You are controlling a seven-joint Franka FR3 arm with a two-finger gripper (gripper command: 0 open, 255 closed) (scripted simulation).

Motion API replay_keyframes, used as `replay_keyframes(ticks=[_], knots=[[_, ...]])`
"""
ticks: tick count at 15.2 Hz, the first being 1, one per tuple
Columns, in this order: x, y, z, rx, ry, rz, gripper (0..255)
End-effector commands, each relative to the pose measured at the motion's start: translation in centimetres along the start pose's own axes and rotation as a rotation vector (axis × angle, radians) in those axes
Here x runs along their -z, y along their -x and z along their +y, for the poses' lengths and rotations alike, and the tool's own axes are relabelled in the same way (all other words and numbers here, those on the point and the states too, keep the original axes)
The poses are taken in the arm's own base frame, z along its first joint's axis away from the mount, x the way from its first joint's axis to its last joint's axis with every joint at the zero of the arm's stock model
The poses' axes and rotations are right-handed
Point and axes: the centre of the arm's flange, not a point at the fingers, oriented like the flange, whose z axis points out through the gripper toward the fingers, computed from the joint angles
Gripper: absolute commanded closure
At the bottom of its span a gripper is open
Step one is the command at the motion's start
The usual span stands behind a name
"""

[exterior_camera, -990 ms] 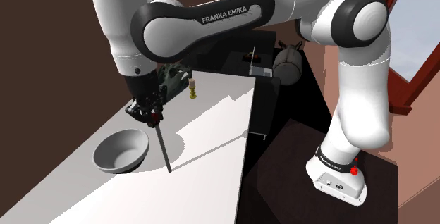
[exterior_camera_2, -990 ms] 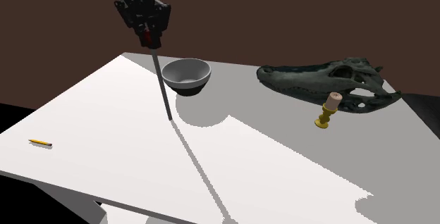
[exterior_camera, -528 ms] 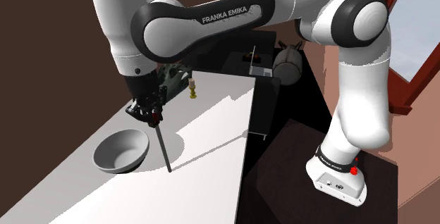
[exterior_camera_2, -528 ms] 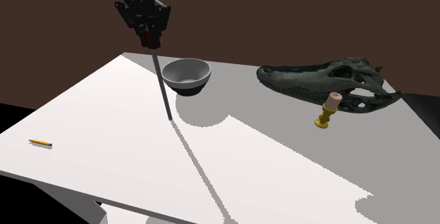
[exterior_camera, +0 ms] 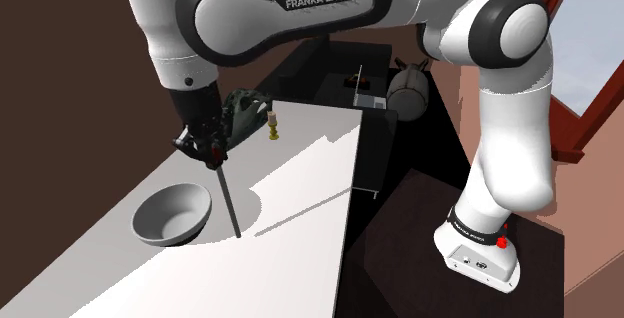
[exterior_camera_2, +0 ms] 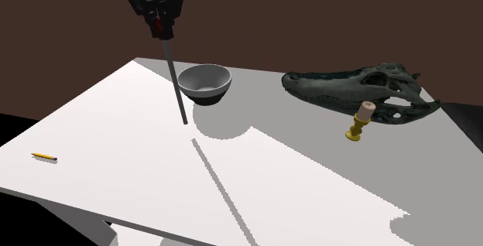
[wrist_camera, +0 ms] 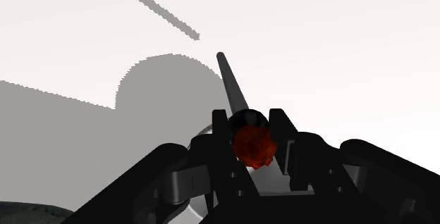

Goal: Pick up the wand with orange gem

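Your end effector (exterior_camera: 208,151) is clenched on the wand (exterior_camera: 226,201) just below its orange gem (wrist_camera: 252,144). The long dark shaft (exterior_camera_2: 175,82) hangs down from there at a slight tilt. Its tip looks just clear of the desk (exterior_camera_2: 294,190), since the end of its shadow lies apart from it in the wrist view. The weak point is the grip itself: the fingers (wrist_camera: 282,134) hold only the dark handle just below the gem, so most of the wand's length sits below as a lever. A quick start, stop or wrist turn could make the shaft swing and pivot between the pads, or let the handle slide out altogether. The grey bowl (exterior_camera_2: 204,82) stands near the shaft, so carrying the wand sideways at this height risks the tip clipping its rim and prising the handle loose. Dipping at all could jam the tip into the desk. Lifting straight up and slowly looks safest.
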Motion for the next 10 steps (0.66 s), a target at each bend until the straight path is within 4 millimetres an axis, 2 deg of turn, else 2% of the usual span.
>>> replay_keyframes(ticks=[1,8,10], knots=[[1.0,0.1,0.0,0.000,0.000,0.000,255],[4.7,0.2,0.0,0.000,0.000,0.000,255],[4.8,0.2,0.0,0.000,0.000,0.000,255]])
